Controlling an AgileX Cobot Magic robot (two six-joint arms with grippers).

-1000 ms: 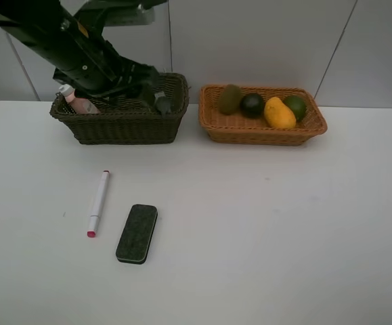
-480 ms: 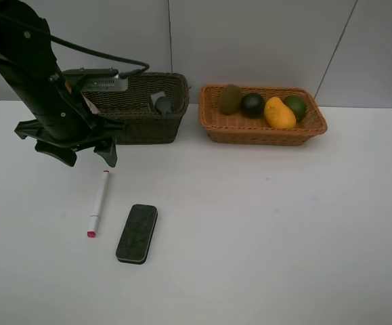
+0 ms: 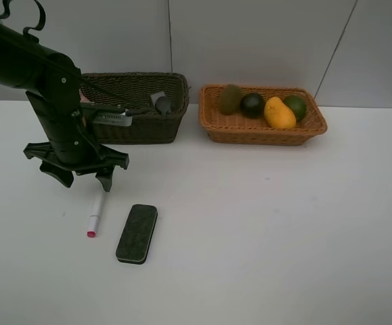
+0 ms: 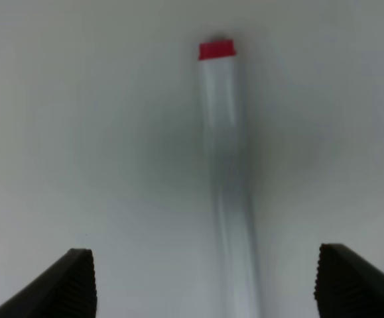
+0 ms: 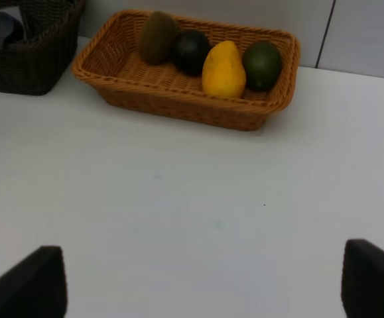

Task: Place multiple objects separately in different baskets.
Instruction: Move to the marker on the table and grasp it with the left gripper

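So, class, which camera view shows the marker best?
The left wrist view: the marker lies there almost whole, large and centred with its red end, though blurred. The exterior high view shows only its red-tipped part; the left gripper hides the rest. The right wrist view does not show it.

High camera overlooks table [image 3: 284, 237]; left wrist close above; right wrist shares orange basket [image 5: 178, 105].

Soft, even light fills all three views, and the white table [image 3: 263, 237] reads bright. Shadows are faint and diffuse, with a grey haze around the white marker [image 4: 226, 185] in the left wrist view, where the marker looks smeared, wavy and out of focus
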